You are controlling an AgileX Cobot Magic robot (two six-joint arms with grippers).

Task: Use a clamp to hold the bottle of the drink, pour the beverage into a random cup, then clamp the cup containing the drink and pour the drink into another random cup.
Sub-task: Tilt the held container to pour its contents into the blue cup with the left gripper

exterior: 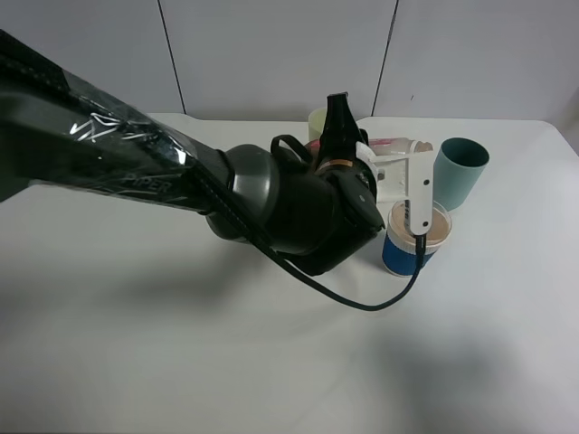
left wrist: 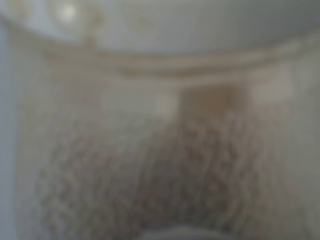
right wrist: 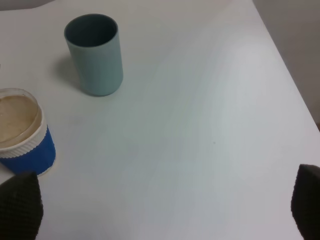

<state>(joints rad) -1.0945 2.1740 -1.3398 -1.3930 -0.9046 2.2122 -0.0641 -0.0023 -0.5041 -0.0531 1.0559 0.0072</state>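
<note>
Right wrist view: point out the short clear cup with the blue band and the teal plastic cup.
Short clear cup with blue band (right wrist: 30, 152), right wrist view, blue band.
Teal plastic cup (right wrist: 97, 67), right wrist view, outer wall.

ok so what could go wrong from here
The black cable looping under the left end effector hangs by the short clear cup with a blue band, nearly full of brown milky drink; pulling away could snag and tip it. The small clear plastic bottle it holds on its side might drip onto the white table.
</note>
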